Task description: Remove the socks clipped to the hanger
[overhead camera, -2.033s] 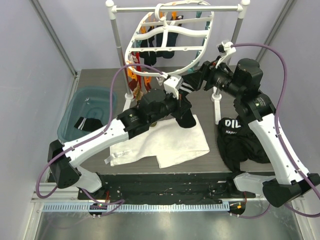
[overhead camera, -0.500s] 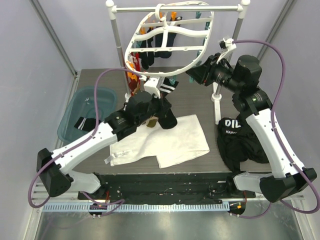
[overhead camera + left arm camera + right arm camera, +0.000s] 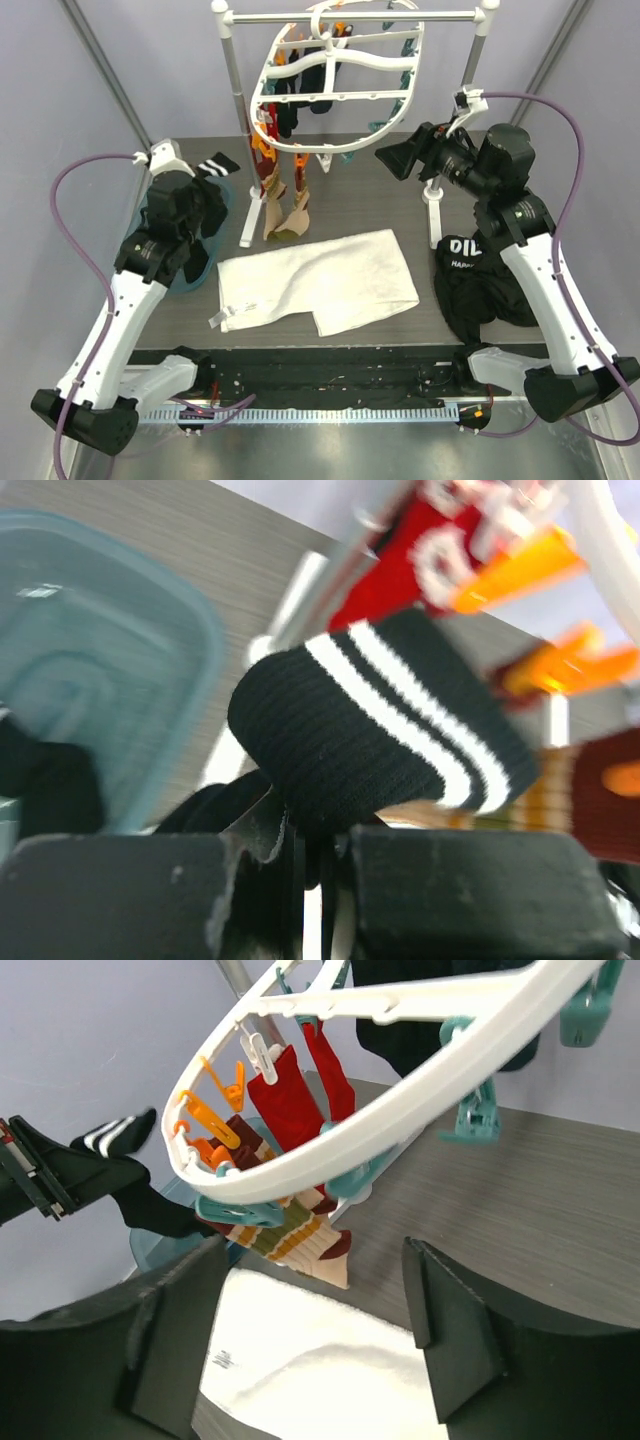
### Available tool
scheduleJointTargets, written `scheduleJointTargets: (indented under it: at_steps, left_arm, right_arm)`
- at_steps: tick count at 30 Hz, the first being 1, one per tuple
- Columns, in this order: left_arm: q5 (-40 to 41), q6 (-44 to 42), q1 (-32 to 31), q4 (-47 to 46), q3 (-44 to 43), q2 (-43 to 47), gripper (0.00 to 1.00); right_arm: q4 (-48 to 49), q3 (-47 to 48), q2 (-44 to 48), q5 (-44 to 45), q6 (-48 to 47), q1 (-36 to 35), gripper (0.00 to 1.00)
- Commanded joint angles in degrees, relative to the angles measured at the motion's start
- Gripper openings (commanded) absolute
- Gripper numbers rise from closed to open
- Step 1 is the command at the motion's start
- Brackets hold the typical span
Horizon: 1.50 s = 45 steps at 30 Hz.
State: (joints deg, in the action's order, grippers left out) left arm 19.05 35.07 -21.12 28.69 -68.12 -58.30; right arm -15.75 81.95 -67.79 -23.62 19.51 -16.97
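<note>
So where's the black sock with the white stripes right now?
The striped black sock is at the left of the overhead view, pinched in the left arm's fingers just by the teal tub, off the hanger.

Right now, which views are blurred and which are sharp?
Left wrist view: the striped black sock is crisp up close, the orange clips behind it smear. Right wrist view: the hanger frame is sharp, the right gripper's fingers are dark and soft. Top external view: even light, sharp on the white cloth.
</note>
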Motion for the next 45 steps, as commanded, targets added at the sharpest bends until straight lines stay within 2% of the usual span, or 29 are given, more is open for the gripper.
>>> scheduleJointTargets:
  at_steps: [1,5,6,8,9,10,13,14,16,17,20,25,30,34,35,38,41,45]
  left_arm:
    - [2.8,-3.1,4.9,4.4,-2.5,0.0,0.00]
    - [3.2,-3.6,10.8,7.2,-3.9,-3.6,0.00]
    - [2.8,-3.6,14.4,8.4,-4.1,-4.6,0.00]
    - [-2.2,-3.3,19.1,9.8,-5.6,-7.2,0.00]
    - [-4.3,-2.4,24.4,10.3,-6.1,-8.0,0.00]
    - [-8.0,-2.1,26.6,10.2,-5.9,-8.5,0.00]
    - [-8.9,-1.2,31.4,9.8,-5.1,-11.6,0.16]
    - [-9.0,-1.0,32.6,10.1,-4.8,-12.4,0.32]
    - [-10.6,1.0,33.7,10.7,-4.1,-14.6,0.48]
    - [-11.6,1.5,34.6,10.9,-3.9,-15.3,0.64]
    - [-14.6,2.0,34.7,10.2,-2.8,-16.5,0.74]
    - [-21.8,1.7,34.5,7.5,-1.4,-14.0,0.78]
    - [-30.0,-1.6,31.3,4.6,0.0,-9.9,0.89]
    - [-32.4,-4.1,25.4,4.5,0.6,-7.9,0.98]
    - [-32.9,-5.2,22.1,2.9,1.6,-7.0,1.00]
    - [-32.8,-9.5,15.8,2.2,2.4,-6.6,1.00]
    - [-36.4,-10.8,14.9,-0.7,5.0,-5.9,1.00]
    - [-42.2,-8.4,14.8,-5.5,8.4,-3.6,1.00]
  right_arm:
    - [-0.7,-2.6,4.5,1.4,1.1,0.3,0.84]
    - [-3.3,-5.0,7.2,2.4,1.4,0.2,0.88]
    - [-3.7,-5.7,8.7,2.6,1.4,0.2,0.88]
    - [-3.9,-8.6,10.5,2.2,1.3,0.2,0.88]
    - [-4.1,-9.7,12.3,2.1,1.0,0.1,0.88]
    - [-4.5,-11.4,13.2,2.2,0.7,0.1,0.88]
    - [-5.3,-14.3,16.6,3.4,0.6,0.1,0.87]
    - [-5.2,-15.0,17.2,2.7,0.6,0.1,0.87]
    - [-4.6,-16.7,19.1,1.3,0.3,0.2,0.87]
    - [-4.1,-17.3,19.7,0.1,0.4,0.1,0.86]
    - [-0.5,-21.1,21.6,-1.7,2.9,0.2,0.85]
    - [6.6,-26.9,21.8,-1.5,6.1,-0.9,0.81]
    - [16.2,-31.8,19.4,-0.4,7.7,-3.1,0.79]
    - [26.3,-36.2,17.0,4.2,9.8,-9.3,0.78]
    - [27.6,-36.9,16.5,5.4,9.2,-11.1,0.77]
    - [33.1,-38.3,13.6,8.7,7.1,-17.4,0.77]
    - [38.4,-39.1,10.2,15.3,3.9,-23.0,0.75]
    - [46.5,-39.1,3.5,21.1,-1.0,-26.8,0.69]
